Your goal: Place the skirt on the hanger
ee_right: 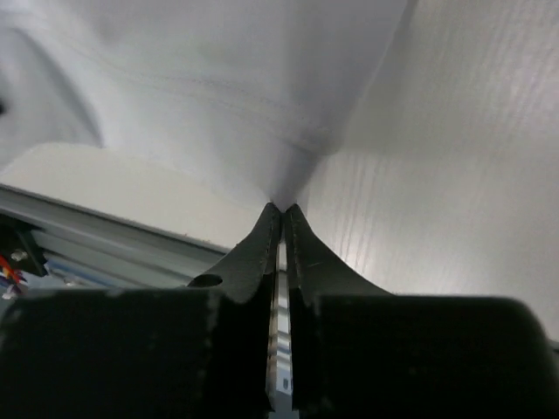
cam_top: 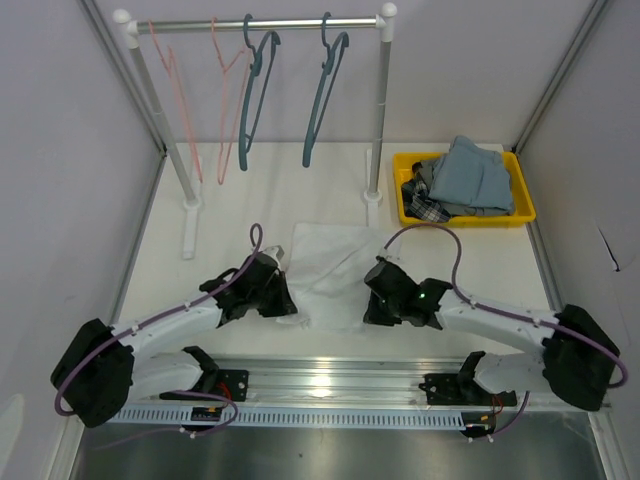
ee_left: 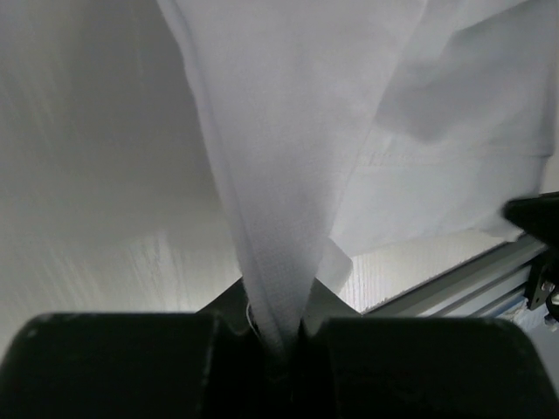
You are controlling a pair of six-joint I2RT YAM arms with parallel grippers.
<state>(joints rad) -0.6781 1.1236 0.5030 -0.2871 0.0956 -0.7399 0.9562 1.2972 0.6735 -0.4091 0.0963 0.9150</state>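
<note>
The white skirt is spread flat on the table between the two arms. One edge is pinched tight by the left gripper. The other edge is pinched tight by the right gripper. Two blue hangers are hung on the rail, well apart from the skirt.

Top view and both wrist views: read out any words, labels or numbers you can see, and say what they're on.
No text can be read anywhere.
The skirt, hangers and yellow bin show no print.
Any marks on the parts at the arm bases are too small to read.
</note>
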